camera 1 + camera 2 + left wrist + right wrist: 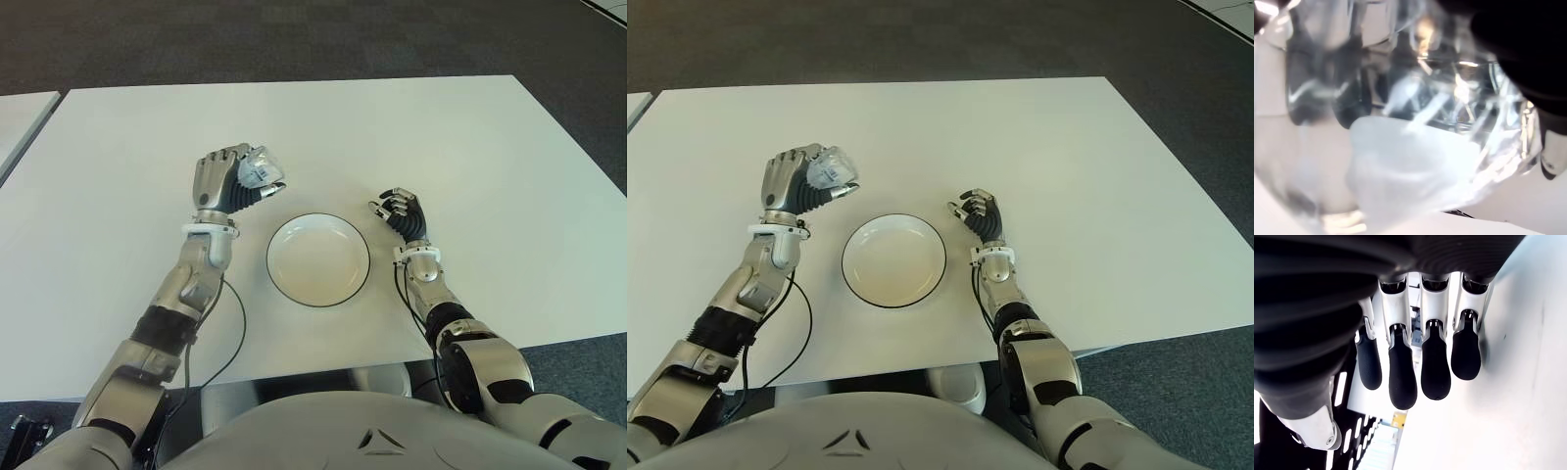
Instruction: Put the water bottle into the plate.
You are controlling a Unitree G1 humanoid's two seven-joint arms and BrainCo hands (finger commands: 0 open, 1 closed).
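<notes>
My left hand point(235, 180) is raised above the white table point(470, 157), its fingers wrapped around a clear plastic water bottle point(259, 172). The bottle point(1400, 147) fills the left wrist view from close up, crinkled and transparent. The hand and bottle hover just beyond the far left rim of a white plate with a dark edge point(318, 259), which sits in front of me with nothing in it. My right hand point(400, 211) shows to the right of the plate, fingers point(1400, 377) loosely curled around nothing.
A black cable point(230, 343) loops over the table beside my left forearm. A second white table edge point(20, 117) shows at the far left. Dark carpet point(294, 39) lies beyond the table.
</notes>
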